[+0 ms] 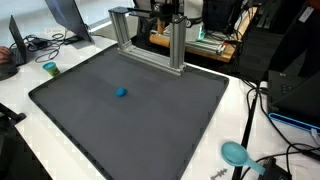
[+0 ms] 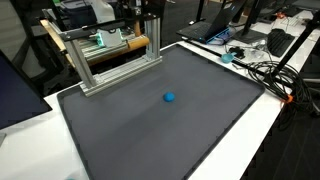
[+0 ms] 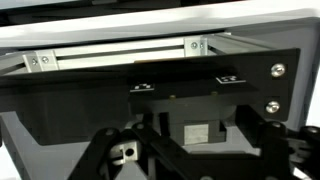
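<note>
Claw up at aluminium frame on back edge of grey mat, fingers apart, nothing gripped. Blue ball mid-mat, well apart. Looks like approach stage; next needs lining up over rail, clear of posts

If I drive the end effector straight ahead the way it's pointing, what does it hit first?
Most likely the black screwed panel directly ahead in the wrist view, below the aluminium frame rail. The end effector looks close to it, though depth is unclear.
</note>
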`<state>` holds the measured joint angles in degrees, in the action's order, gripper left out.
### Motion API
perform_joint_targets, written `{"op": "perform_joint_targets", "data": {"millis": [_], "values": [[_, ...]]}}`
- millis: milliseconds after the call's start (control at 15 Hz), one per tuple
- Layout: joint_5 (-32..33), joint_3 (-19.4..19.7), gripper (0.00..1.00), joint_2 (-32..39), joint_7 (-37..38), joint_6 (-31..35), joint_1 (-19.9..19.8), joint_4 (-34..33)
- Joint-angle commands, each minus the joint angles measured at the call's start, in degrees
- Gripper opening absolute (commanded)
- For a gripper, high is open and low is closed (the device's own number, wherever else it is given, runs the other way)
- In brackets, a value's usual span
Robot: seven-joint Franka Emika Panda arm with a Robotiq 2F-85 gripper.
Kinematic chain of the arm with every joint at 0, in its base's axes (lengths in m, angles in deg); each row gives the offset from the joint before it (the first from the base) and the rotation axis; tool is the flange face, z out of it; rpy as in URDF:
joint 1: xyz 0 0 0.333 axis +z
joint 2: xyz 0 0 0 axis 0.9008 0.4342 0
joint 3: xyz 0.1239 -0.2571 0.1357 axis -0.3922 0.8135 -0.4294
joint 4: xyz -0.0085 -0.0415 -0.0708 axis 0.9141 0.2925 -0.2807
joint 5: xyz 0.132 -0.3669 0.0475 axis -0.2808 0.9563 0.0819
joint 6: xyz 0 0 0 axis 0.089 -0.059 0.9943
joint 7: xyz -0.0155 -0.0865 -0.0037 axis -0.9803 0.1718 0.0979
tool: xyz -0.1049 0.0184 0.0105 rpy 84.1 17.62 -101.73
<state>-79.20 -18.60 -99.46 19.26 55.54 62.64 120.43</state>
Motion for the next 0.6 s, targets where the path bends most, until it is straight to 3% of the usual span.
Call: {"op": "perform_joint_targets", "data": {"millis": [0, 200, 333, 533], "values": [[1.1, -0.2, 0.84, 0.2, 0.0, 1.7, -0.3, 1.0], [1.3, -0.2, 0.79, 0.1, 0.0, 1.8, -0.4, 1.2], [1.7, -0.2, 0.56, 0.2, -0.1, 1.8, -0.5, 1.2], [2.6, -0.4, 0.34, 0.3, 0.0, 1.6, -0.6, 1.2]]}}
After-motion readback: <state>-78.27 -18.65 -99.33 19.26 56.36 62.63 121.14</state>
